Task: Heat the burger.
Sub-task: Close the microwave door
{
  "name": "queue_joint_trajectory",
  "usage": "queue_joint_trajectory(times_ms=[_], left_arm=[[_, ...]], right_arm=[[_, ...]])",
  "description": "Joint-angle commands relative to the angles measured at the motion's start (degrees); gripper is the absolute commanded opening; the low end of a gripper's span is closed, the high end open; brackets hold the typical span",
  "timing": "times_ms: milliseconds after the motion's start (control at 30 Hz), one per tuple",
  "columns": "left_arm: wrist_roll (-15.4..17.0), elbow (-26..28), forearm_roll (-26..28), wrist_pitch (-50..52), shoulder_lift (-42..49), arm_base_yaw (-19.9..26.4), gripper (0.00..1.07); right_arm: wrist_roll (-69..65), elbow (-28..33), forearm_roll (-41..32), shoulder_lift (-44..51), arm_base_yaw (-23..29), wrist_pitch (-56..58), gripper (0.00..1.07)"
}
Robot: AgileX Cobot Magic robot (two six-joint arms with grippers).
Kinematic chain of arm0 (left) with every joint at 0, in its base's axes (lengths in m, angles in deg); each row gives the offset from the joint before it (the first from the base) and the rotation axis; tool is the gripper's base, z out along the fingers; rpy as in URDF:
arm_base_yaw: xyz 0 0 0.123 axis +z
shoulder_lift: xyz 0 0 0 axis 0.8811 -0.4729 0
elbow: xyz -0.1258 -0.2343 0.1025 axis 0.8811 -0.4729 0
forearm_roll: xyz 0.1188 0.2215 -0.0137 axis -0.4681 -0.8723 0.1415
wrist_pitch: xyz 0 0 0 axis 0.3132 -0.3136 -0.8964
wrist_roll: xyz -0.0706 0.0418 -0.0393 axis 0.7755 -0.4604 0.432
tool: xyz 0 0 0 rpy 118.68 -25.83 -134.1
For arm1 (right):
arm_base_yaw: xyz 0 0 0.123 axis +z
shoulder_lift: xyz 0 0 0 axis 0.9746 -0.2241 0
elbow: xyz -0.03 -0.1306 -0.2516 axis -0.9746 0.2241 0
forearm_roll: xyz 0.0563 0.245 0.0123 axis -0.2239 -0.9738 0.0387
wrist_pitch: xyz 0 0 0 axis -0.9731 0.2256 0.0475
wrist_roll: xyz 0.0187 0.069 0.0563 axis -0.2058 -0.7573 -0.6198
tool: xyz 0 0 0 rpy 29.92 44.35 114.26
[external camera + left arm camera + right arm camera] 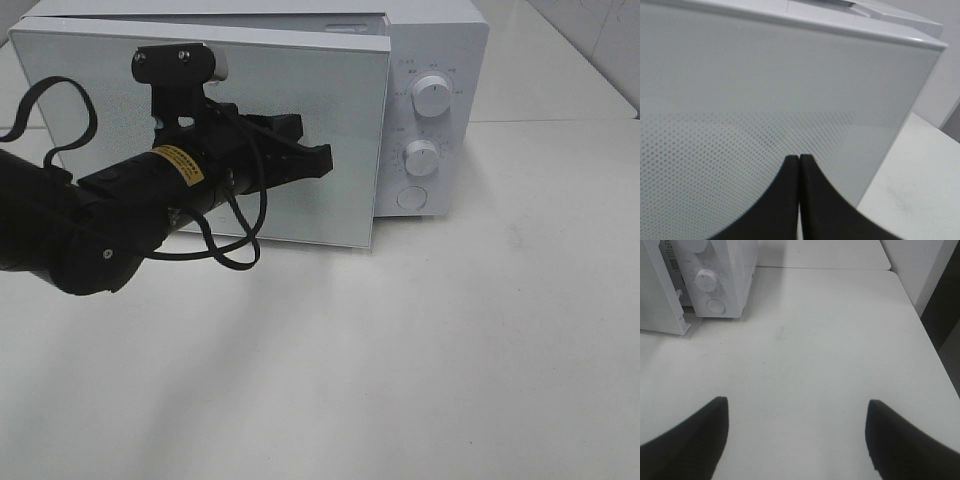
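The burger is hidden; none of the views shows it. The white microwave stands at the back of the table, its frosted door swung almost to and still a little ajar at the knob side. My left gripper is shut with nothing in it, its tips right at the door's face, which fills the left wrist view behind the closed fingertips. Whether they touch the door I cannot tell. My right gripper hangs open over bare table, off to the right of the microwave, and is out of the exterior high view.
On the control panel sit two white knobs and a round button. The white table stretches out in front and to the right. A black cable loops under the left arm.
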Motion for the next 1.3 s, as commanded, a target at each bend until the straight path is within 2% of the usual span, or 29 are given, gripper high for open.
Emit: queue_joint_trajectory(times_ms=[33, 533, 967, 1300], left_arm=[[-0.2, 2.6, 0.3, -1.6, -0.7, -0.2, 0.0], [-0.1, 8.0, 0.3, -2.6, -4.5, -0.6, 0.0], [-0.1, 14.8, 0.5, -5.3, -7.8, -0.6, 0.0], [-0.1, 17.4, 0.5, -5.3, -9.9, -0.6, 0.0]], right_arm=[[0.2, 0.4, 0.1, 1.5, -0.4, -0.1, 0.75], [0.2, 0.4, 0.1, 1.5, -0.4, -0.1, 0.75], [0.2, 0.4, 0.1, 1.5, -0.4, -0.1, 0.75], [0.2, 0.4, 0.1, 1.5, -0.4, -0.1, 0.75]])
